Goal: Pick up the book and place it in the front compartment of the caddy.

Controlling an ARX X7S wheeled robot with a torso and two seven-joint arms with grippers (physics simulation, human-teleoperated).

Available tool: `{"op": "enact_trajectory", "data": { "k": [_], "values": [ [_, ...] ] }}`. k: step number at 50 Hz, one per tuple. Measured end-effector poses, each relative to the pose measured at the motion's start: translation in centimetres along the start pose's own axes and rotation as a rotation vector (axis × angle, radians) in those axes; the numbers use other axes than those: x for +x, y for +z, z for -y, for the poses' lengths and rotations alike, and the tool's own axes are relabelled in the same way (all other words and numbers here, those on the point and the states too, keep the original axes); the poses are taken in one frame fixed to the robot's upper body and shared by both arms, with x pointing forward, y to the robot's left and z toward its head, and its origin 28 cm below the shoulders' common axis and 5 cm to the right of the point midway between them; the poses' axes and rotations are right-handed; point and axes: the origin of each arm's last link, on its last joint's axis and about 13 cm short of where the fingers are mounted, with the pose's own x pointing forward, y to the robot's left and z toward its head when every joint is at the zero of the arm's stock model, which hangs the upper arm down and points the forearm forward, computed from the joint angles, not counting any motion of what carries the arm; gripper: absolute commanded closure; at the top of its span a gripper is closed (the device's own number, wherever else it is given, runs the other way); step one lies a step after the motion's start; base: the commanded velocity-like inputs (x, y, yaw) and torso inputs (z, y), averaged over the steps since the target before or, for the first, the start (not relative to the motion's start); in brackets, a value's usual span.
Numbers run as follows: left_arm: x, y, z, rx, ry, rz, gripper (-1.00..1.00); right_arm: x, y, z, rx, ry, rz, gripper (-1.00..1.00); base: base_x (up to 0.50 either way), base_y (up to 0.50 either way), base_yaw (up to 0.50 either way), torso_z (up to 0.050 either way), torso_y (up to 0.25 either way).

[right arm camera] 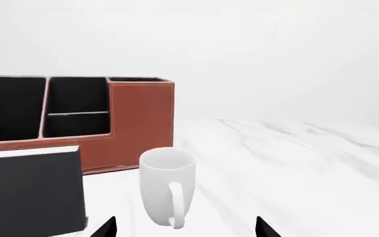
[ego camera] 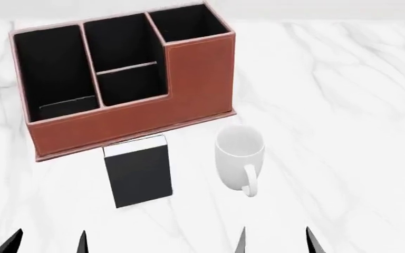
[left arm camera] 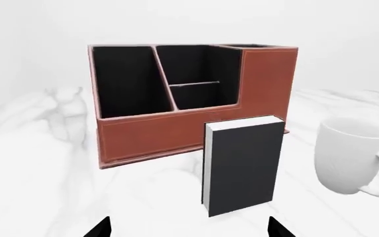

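- The head view looks down into all cells of the caddy [ego camera: 128, 124]; the front compartment [ego camera: 122, 45] shows its black lining.
- The book [ego camera: 137, 171] stands upright just in front of the caddy, beside the mug [ego camera: 239, 155].
- The right wrist view cuts off the caddy's far end.
- Left gripper [ego camera: 46, 242] and right gripper [ego camera: 274, 241] are spread apart, holding nothing; only the fingertips show.
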Motion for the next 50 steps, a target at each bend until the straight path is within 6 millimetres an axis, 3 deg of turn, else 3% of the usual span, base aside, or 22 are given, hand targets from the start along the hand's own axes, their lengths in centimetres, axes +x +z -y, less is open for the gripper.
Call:
{"op": "enact_trajectory", "data": {
  "k": [11, 21, 50],
  "values": [
    [-0.3, 3.4, -0.1, -0.015, -0.035, 0.04, -1.0, 0.5, 3.0, 1.4, 0.001, -0.049, 0.069, -1.0, 0.5, 0.0, 0.0, 0.0, 0.0],
    [-0.8, 5.1, -0.1, -0.015, -0.058, 0.063, -1.0, 0.4, 4.9, 2.1, 0.015, -0.07, 0.115, -1.0, 0.5, 0.0, 0.0, 0.0, 0.0],
    [-1.6, 6.5, -0.1, -0.031, -0.108, 0.082, -1.0, -0.1, 6.6, 2.8, 0.048, -0.079, 0.167, -1.0, 0.5, 0.0, 0.0, 0.0, 0.001]
  ]
}}
